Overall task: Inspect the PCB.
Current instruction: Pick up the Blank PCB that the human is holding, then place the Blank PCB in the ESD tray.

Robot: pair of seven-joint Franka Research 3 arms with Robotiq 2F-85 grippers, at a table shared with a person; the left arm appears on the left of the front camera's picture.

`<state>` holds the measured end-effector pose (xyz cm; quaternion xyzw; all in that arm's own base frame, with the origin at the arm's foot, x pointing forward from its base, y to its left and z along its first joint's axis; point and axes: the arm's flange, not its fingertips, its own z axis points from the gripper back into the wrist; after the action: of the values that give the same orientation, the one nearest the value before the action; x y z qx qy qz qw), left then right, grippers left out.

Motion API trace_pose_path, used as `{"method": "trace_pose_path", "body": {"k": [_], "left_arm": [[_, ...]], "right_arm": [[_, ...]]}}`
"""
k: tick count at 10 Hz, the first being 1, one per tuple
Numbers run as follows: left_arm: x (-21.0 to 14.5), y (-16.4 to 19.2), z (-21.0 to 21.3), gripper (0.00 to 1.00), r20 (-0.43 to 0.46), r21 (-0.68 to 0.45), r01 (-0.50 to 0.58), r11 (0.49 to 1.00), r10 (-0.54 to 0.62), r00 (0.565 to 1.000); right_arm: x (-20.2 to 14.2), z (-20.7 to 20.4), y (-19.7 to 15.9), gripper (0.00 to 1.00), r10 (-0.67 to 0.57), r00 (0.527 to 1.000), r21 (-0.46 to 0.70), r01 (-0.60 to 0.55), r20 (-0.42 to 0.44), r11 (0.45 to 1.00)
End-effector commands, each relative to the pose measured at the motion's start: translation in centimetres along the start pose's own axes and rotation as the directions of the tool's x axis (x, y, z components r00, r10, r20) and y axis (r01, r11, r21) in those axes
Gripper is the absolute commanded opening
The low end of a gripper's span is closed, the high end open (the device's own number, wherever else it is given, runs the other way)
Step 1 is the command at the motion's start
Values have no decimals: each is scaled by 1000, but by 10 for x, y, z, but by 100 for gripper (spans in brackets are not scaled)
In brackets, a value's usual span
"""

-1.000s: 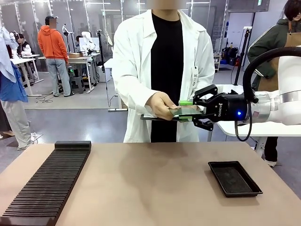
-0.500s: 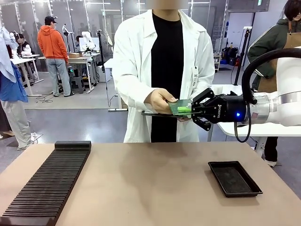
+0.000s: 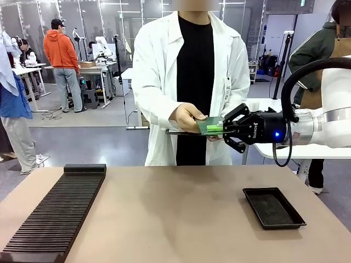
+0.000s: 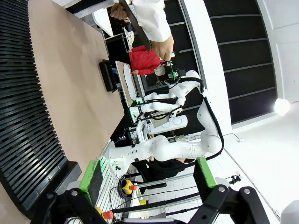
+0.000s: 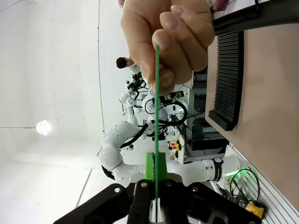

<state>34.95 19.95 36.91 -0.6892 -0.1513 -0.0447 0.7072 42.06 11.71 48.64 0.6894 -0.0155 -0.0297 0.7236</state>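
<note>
**PCB [image 3: 207, 125] held jointly by the right gripper [image 3: 222, 128] and a person's hand [image 3: 186, 118].**

The board lay roughly flat in mid-air in front of the person at the far side of the table [image 3: 175, 219]. The right gripper's jaws were clenched on one end, and the hand pinched the opposite end. In the right wrist view the board appeared edge-on, a thin green line running from the green pads [image 5: 149, 169] up to the person's fingers. The left gripper [image 4: 147, 179] hung with its jaws spread wide, grasping nothing. A shallow black tray [image 3: 273, 207] and a black slotted rack [image 3: 55, 213] rested on the table, well apart.
</note>
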Motion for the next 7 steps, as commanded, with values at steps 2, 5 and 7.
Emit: {"method": "trace_pose_path", "body": {"k": [2,5,7], "left_arm": [[3,-3,1,100,-1,4,-3,1000,3,1000],[3,-3,1,100,-1,4,-3,1000,3,1000],[3,-3,1,100,-1,4,-3,1000,3,1000]], "right_arm": [[-1,-1,3,0,6,1000,-2,-6,-1,1000],[-1,-1,3,0,6,1000,-2,-6,-1,1000],[-1,-1,3,0,6,1000,-2,-6,-1,1000]]}}
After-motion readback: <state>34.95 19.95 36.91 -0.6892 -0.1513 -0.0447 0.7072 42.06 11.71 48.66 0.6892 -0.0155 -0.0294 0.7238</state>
